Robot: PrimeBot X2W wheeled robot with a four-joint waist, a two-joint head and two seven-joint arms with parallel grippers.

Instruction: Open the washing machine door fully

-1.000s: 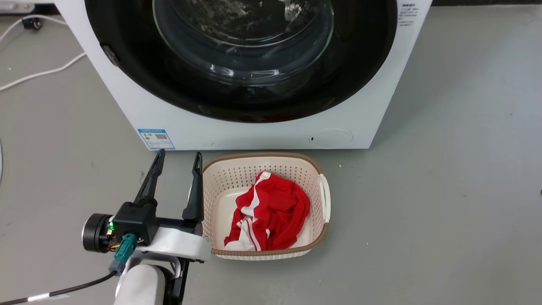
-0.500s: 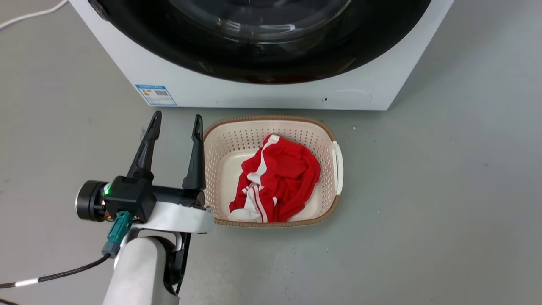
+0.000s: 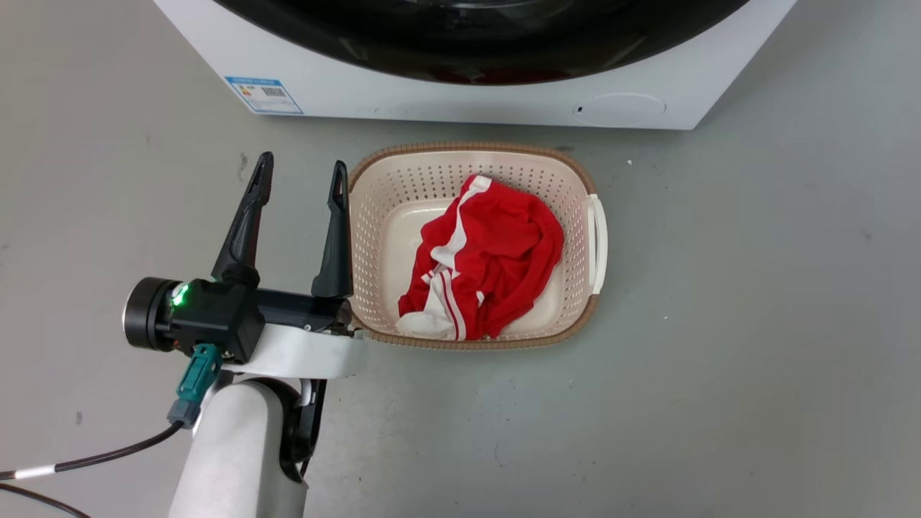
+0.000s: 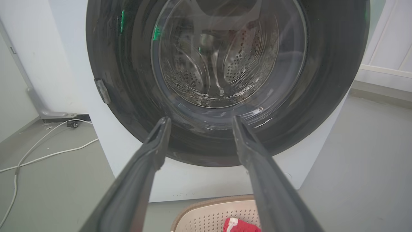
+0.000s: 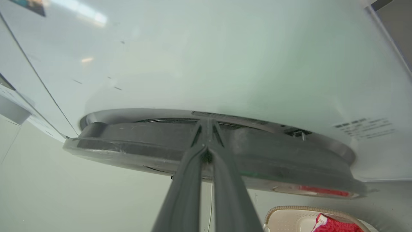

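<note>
Washing machine door (image 4: 128, 80) faces straight out, toward the laundry basket (image 3: 468, 147).
Left end effector (image 3: 301, 167) is spread wide and empty. Right end effector (image 5: 207, 124) has its fingers pressed together, tips at the door's edge.

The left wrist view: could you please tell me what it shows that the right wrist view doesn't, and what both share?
Left wrist view: the washing machine door face-on, drum behind its glass, a white cable, the open left end effector. Right wrist view: the door edge-on, the shut right end effector at its rim. Shared: door, white washing machine, basket, red garment.
</note>
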